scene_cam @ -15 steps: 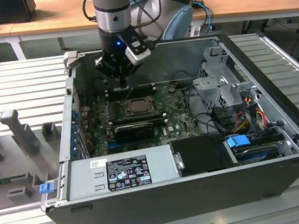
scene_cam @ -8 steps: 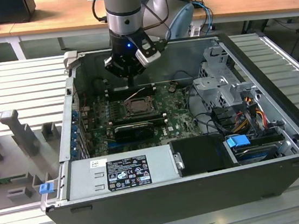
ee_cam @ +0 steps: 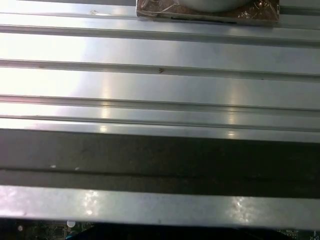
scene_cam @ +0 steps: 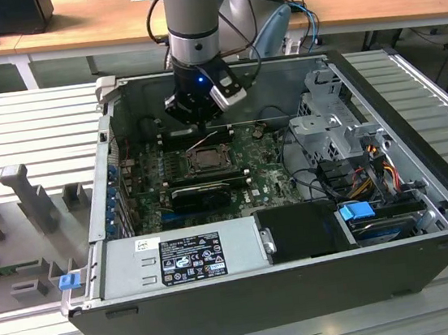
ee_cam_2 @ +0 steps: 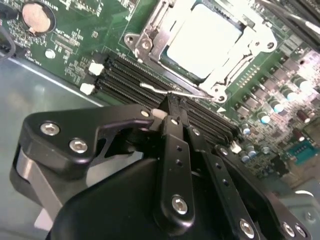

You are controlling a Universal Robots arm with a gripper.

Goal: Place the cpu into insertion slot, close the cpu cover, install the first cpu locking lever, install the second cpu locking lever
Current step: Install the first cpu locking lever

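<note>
**Pincer (ee_cam_2: pixel 175 106) at the processor socket inside an open computer case (scene_cam: pixel 224 298) on the slotted table (scene_cam: pixel 30 118)**

The cpu cover (ee_cam_2: pixel 227 70), a silver frame, lies flat around the cpu (ee_cam_2: pixel 205 37), whose pale grey metal top shows through its window, mid-case. The pincer, fingers pressed together, stands at a thin wire locking lever (ee_cam_2: pixel 165 90) just beside the socket; whether they touch cannot be told.

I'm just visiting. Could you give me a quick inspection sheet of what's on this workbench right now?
Surface: slotted aluminium table, with an open computer case lying on it.
Job's things: cpu seated in its socket; cpu cover appears down over it; thin wire lever sticks out beside the socket.
Clutter: grey fixtures on the table at the exterior view's left.
Grippers: gripper inside the case, close to the wire lever.
Cables: coloured wire bundle inside the case.
Surroundings: wooden desks behind.
</note>
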